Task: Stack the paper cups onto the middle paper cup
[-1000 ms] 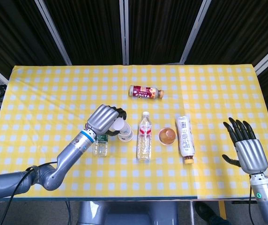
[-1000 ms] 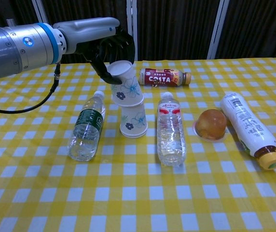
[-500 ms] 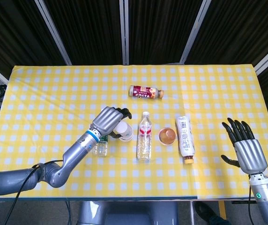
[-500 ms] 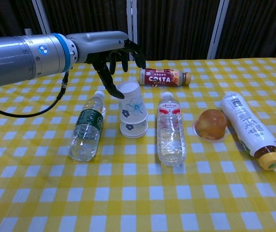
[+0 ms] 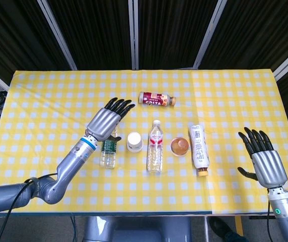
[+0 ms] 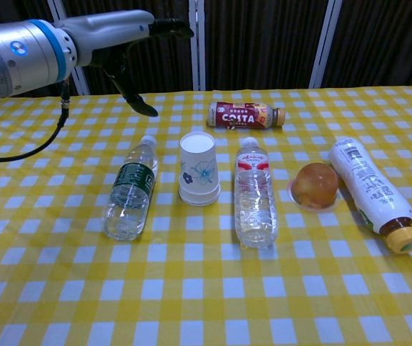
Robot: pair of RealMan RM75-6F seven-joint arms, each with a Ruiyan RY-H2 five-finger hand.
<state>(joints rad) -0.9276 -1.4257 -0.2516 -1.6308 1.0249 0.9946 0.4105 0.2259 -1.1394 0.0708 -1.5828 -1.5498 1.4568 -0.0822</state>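
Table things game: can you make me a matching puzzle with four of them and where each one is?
Things:
1. cups
2. Costa bottle
3. green-label bottle
4. left robot hand

Places:
A. lying at the back, alone
B. up in the air, open
C. standing between two water bottles
D. lying left of the cups

Pairs: 1-C, 2-A, 3-D, 4-B

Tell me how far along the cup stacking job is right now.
It looks essentially done. The paper cups stand upside down as one nested stack between the green-label water bottle and the clear water bottle; no loose cup shows elsewhere on the table. Nothing is in hand: the left robot hand hangs open above the table, and the right robot hand is open at the table's edge.
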